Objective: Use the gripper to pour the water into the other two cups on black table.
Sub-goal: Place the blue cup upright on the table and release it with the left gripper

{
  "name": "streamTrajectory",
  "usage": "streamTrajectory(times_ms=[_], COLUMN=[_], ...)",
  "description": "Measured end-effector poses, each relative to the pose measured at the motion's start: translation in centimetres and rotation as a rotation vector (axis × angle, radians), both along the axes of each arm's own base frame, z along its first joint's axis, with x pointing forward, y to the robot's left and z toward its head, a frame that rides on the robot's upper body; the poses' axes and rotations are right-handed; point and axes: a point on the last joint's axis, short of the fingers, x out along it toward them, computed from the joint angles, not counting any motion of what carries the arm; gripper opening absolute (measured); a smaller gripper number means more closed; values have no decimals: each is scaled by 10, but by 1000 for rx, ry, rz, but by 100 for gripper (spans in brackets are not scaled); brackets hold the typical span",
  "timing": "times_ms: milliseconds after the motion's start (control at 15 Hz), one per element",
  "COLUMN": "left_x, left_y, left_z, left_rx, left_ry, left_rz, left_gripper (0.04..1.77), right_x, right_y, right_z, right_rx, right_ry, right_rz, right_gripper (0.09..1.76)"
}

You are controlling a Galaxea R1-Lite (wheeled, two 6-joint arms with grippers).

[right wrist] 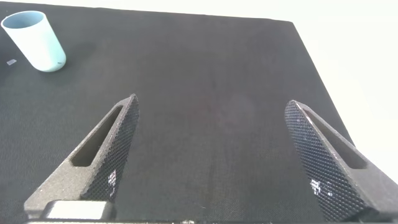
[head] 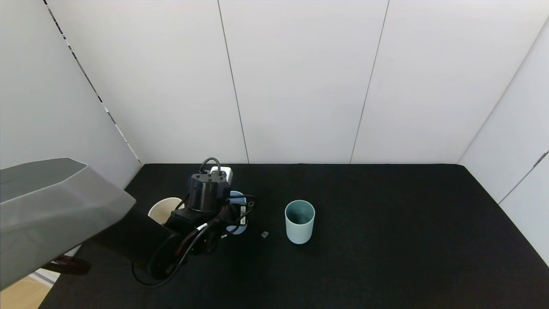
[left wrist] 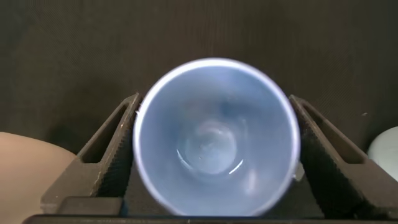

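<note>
Head view: the worktop is a matte black, fabric-like flat surface. The left end effector, black with looping cables and a small white-grey box on top, sits over a light blue cup on the left part of the worktop. A beige tapered cup stands just beside the arm on its left, partly hidden. A pale mint cup with a dark teal interior stands upright to the right, apart from the end effector; no contents are discernible inside it. A small grey fragment lies between the blue and mint cups. Left wrist view: the two ribbed black fingers press against opposite sides of the light blue cup, pinching it; its round interior shows a glossy base. Right wrist view: the right end effector is spread wide over bare worktop, its textured fingers well apart, with the mint cup distant.
</note>
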Motion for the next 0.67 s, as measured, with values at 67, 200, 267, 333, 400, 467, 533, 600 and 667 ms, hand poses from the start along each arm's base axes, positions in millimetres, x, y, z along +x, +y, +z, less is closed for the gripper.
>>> streamTrajectory(times_ms=[67, 200, 267, 333, 400, 467, 533, 600, 667], left_x=[-2, -6, -10, -15, -21, -29, -39, -48, -58], left_y=[1, 3, 4, 6, 7, 9, 12, 15, 19], left_z=[6, 21, 30, 42, 53, 64, 76, 84, 93], left_rx=[-2, -5, -8, -12, -17, -21, -25, -29, -35], left_ry=[-11, -25, -34, -45, -56, -63, -74, -84, -97], left_rz=[-1, -3, -4, -7, -11, -15, -18, -18, -19], left_gripper=[162, 165, 165, 166, 167, 167, 168, 168, 169], right_x=[0, 0, 0, 0, 0, 0, 0, 0, 0], right_y=[0, 0, 0, 0, 0, 0, 0, 0, 0], right_z=[0, 0, 0, 0, 0, 0, 0, 0, 0], right_rx=[0, 0, 0, 0, 0, 0, 0, 0, 0], right_ry=[0, 0, 0, 0, 0, 0, 0, 0, 0], right_rz=[0, -1, -1, -1, -1, -1, -1, 0, -1], right_gripper=[171, 171, 171, 171, 171, 171, 171, 171, 171])
